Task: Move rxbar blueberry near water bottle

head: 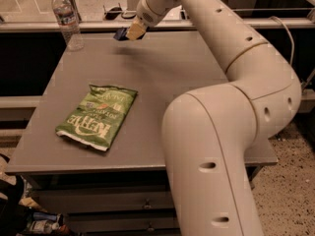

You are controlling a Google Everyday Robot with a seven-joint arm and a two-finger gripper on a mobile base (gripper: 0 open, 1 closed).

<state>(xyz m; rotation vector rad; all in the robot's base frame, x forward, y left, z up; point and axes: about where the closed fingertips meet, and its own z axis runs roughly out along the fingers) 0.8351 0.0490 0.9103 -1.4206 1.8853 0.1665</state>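
Rxbar blueberry [120,34] run. Table [197,58]; chip bag [98,116] near-left; water bottle [66,21] far-left corner. Gripper [134,32] above far edge, right of bottle, jaws pinching the bar aloft. Risks: shallow pinch drops it; leftward approach topples bottle.

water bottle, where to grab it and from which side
Grip the tall clear plastic water bottle midway, probably sideways from picture-right: it stands upright at the grey table's far corner. The hand, shut on the small dark-blue snack bar, hovers nearby.
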